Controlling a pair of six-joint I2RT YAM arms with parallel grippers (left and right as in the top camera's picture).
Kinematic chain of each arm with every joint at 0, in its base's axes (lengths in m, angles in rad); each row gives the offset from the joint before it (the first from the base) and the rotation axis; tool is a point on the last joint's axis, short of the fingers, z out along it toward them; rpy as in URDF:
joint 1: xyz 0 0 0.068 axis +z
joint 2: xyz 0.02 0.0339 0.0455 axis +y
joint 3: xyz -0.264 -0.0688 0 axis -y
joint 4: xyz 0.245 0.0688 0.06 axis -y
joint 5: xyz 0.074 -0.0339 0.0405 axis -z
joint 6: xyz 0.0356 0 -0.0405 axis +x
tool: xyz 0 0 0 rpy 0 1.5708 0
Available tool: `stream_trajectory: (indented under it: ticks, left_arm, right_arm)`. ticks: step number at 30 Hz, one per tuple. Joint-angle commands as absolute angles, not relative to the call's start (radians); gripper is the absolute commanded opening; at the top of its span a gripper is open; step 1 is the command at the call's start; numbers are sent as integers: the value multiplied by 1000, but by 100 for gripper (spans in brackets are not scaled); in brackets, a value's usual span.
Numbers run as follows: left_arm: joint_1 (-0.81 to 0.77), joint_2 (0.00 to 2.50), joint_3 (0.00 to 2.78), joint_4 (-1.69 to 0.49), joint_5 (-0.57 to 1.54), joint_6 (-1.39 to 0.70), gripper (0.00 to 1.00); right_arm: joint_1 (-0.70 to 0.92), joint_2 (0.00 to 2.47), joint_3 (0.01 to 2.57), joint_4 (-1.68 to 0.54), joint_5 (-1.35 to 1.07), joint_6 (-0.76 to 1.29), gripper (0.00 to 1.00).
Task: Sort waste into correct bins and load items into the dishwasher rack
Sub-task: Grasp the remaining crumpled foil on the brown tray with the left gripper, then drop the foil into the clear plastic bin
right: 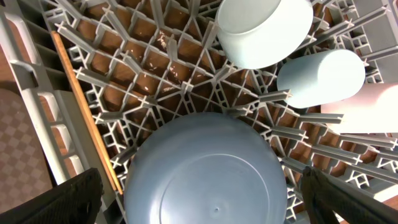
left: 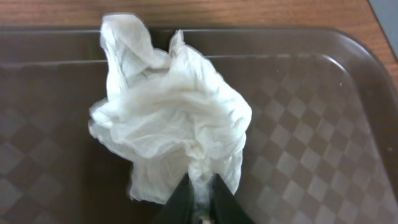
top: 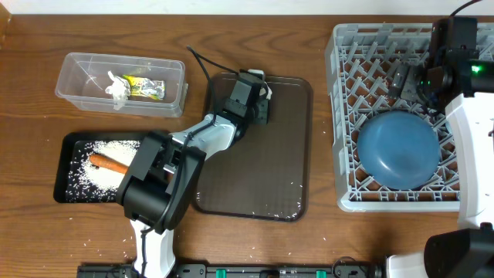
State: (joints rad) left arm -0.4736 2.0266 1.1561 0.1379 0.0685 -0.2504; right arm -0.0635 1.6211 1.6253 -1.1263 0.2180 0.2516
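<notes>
While the left fingers (left: 180,202) are pinching the soft crumpled paper (left: 171,118) on the checkered brown tray (left: 311,93), little seems to be remaining: rice (top: 85,176) and a carrot (top: 108,163) are lying in the black tray (top: 68,143), a glossy wrapper (top: 143,87) in the clear box (top: 77,66). Beyond, the right fingers (right: 68,199) are hanging spread over the pegged grey rack (top: 340,116) holding smooth blue plate (top: 397,150), bowl (right: 264,28), cups (right: 320,78), chopstick (right: 84,112).

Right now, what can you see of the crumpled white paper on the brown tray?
The crumpled white paper is a thin, soft-looking sheet, wrinkled into a loose ball with one corner sticking up. The left gripper is shut on its lower edge. The paper is over the brown tray, near the tray's far rim. Whether it rests on the checkered surface or is lifted cannot be told.
</notes>
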Motion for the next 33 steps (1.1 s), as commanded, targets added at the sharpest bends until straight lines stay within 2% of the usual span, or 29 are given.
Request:
stream_trajectory:
  ticks: [1,10,15,18,21,27,28,29,30,31,32,33]
  left_arm:
    - [-477,2032,1159,136,56,-240,6]
    - [-462,1800,1160,71,28,-241,6]
    - [-417,1649,1159,24,-257,-321,6]
    - [-357,1605,1159,14,-351,-323,6]
    - [-285,1601,1159,-1,-361,-331,6]
    - [-96,1611,1159,-48,-360,-521,7]
    - [-71,1614,1159,-48,-360,-530,10]
    - [-46,1615,1159,-49,-359,-539,17]
    - [-25,1619,1159,-49,-353,-540,37]
    - [-4,1621,1159,-53,-348,-541,54]
    - [14,1622,1159,-61,-348,-540,62]
    - [27,1622,1159,-72,-349,-540,66]
  right_arm:
    - [-64,1623,1622,-1127,235,239,99]
    - [-64,1623,1622,-1127,235,239,99]
    - [-64,1623,1622,-1127,235,239,99]
    - [-64,1623,1622,-1127,235,239,99]
    - [-64,1623,1622,-1127,235,239,99]
    - [-64,1623,1622,-1127,235,239,99]
    - [-64,1623,1622,-1127,235,239,99]
    - [-64,1623,1622,-1127,235,239,99]
    - [-64,1623,1622,-1126,235,239,99]
    - [-64,1623,1622,-1127,235,239,99]
    - [-64,1623,1622,-1127,235,239,99]
    - [-64,1623,1622,-1127,235,239,99]
